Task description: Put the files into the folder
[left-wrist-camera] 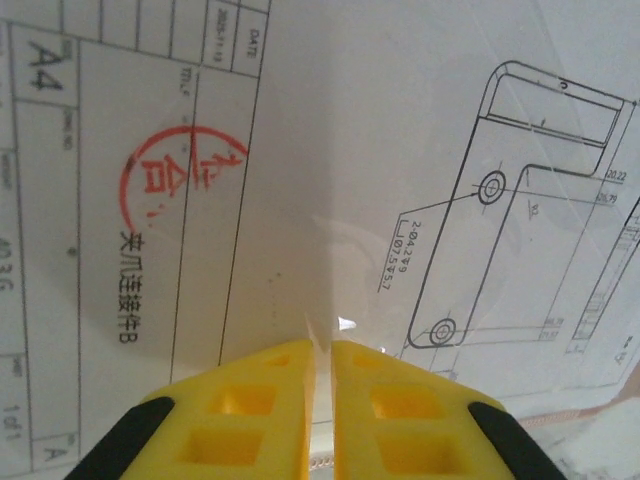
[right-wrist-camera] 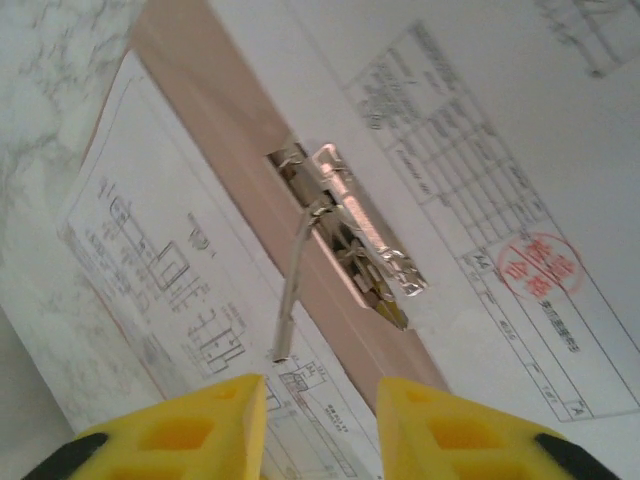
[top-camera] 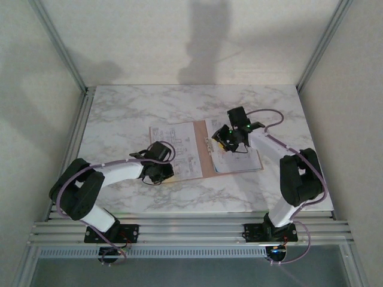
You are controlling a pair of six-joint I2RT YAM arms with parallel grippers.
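The pinkish-tan folder (top-camera: 206, 156) lies open at the table's middle, with a printed file sheet (top-camera: 179, 146) on its left leaf and another (top-camera: 239, 156) on its right. My left gripper (top-camera: 160, 173) is at the left sheet's near corner. In the left wrist view its yellow fingers (left-wrist-camera: 260, 400) are slightly apart at the edge of that sheet (left-wrist-camera: 200, 200), which bears a red stamp. My right gripper (right-wrist-camera: 322, 400) hovers open over the right sheet's inner edge, just short of a metal clip (right-wrist-camera: 365, 240) whose lever (right-wrist-camera: 290, 300) stands raised.
The marble table (top-camera: 119, 113) has free room behind and left of the folder. Aluminium frame posts (top-camera: 60, 48) and white walls close in the sides. A rail (top-camera: 191, 230) runs along the near edge by the arm bases.
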